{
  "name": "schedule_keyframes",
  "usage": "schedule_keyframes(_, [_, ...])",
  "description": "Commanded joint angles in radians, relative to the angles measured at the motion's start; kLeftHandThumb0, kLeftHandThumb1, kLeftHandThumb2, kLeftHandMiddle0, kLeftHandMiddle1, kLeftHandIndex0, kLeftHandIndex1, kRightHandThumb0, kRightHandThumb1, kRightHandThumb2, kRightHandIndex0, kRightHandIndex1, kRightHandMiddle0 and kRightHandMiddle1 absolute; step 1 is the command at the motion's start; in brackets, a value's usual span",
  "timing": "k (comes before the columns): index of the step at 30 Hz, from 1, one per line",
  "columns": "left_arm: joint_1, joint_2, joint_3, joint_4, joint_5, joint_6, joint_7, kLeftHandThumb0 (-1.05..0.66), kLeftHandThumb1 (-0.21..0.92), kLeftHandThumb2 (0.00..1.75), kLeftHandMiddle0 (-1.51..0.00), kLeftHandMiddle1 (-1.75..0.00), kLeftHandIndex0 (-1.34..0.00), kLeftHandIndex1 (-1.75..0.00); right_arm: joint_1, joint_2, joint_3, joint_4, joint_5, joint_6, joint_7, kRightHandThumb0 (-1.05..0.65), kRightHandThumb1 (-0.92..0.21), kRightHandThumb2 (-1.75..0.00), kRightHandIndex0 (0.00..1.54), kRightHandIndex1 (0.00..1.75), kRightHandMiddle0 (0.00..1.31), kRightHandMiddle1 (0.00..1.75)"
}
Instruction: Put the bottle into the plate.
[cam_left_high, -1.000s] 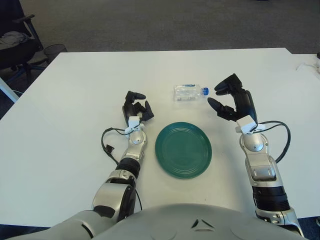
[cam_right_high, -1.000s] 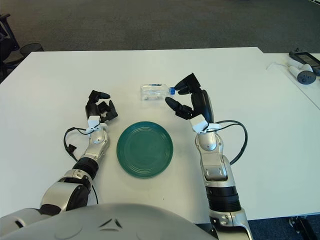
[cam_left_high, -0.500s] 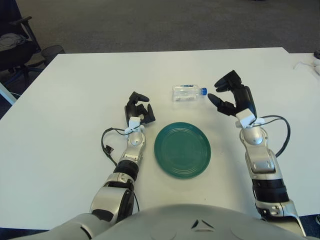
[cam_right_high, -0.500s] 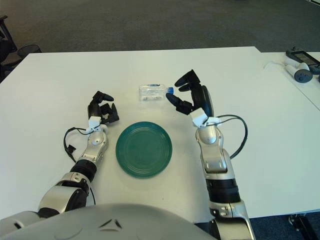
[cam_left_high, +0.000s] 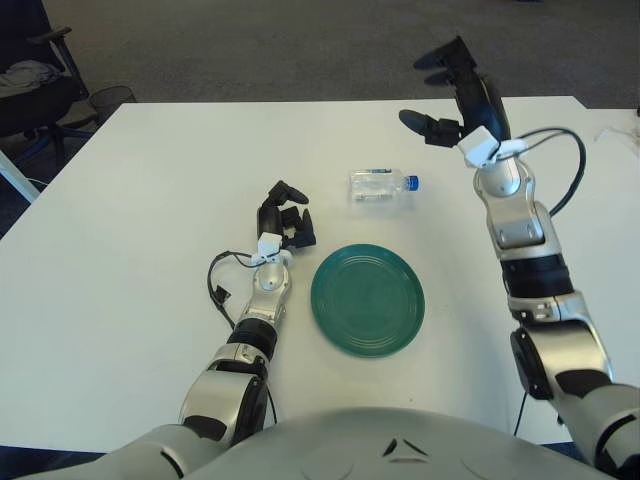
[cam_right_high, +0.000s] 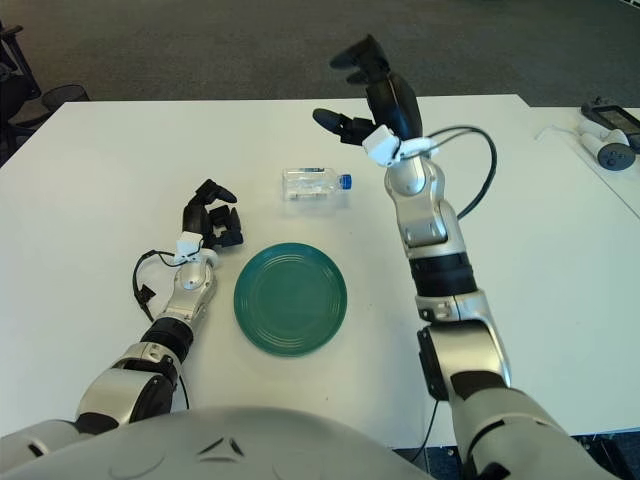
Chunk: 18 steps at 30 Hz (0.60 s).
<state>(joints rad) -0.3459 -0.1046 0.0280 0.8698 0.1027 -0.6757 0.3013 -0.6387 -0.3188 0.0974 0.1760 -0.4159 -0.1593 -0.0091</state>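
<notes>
The water bottle (cam_left_high: 381, 185) lies ungrasped on the surface (cam_left_high: 140, 200), just beyond the green plate (cam_left_high: 367, 299) toward the far edge. The right robot hand (cam_left_high: 447, 92) is held high beyond it and to the right, fingers spread and empty, moving up and away from the bottle. The left robot hand (cam_left_high: 283, 216) is seen curled, holding nothing, left of the plate.

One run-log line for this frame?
bottle lying on table, ungrasped | plate empty | right hand open, raised beyond bottle | left hand beside plate

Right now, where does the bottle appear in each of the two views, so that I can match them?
Left eye view: the bottle lies on its side just right of centre, beyond the green plate, blue cap pointing right.
Right eye view: the bottle lies at about the centre, beyond the plate.
Shared landmark: the green plate; also the raised right hand, open, beyond and to the right of the cap.
</notes>
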Motion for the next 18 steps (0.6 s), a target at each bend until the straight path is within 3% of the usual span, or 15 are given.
schedule_keyframes(1, [0.056,0.001,-0.008,0.046,0.016,-0.004,0.003,-0.6,0.05,1.64,-1.33,-1.75,-0.84,-1.75,-0.101,-0.026,0.034,0.244,-0.026,-0.071,-0.012,-0.87,-0.91,-0.23,0.05,0.48,0.0,0.72])
schedule_keyframes(3, [0.058,0.004,-0.014,0.045,0.031,-0.003,0.018,-0.6,0.05,1.65,-1.33,-1.75,-0.84,-1.75,-0.228,-0.021,0.074,0.535,-0.069,-0.136,-0.073,-0.89,-0.92,-0.21,0.03,0.42,0.0,0.64])
schedule_keyframes(5, [0.058,0.006,-0.022,0.044,0.049,-0.003,0.035,-0.6,0.05,1.65,-1.33,-1.75,-0.84,-1.75,-0.29,-0.016,0.117,0.645,-0.116,-0.161,-0.11,-0.91,-0.92,-0.19,0.01,0.32,0.0,0.52])
schedule_keyframes(11, [0.07,0.006,-0.03,0.023,0.056,0.037,0.044,-0.6,0.05,1.65,-1.34,-1.75,-0.84,-1.75,-0.344,-0.017,0.205,0.709,-0.21,-0.19,-0.171,-0.99,-0.92,-0.15,0.0,0.05,0.0,0.25])
schedule_keyframes(18, [0.085,-0.001,-0.029,0.004,0.051,0.042,0.046,-0.59,0.06,1.63,-1.33,-1.75,-0.82,-1.75,-0.413,0.041,0.31,0.844,-0.293,-0.182,-0.227,-1.04,-0.92,-0.16,0.0,0.0,0.0,0.18])
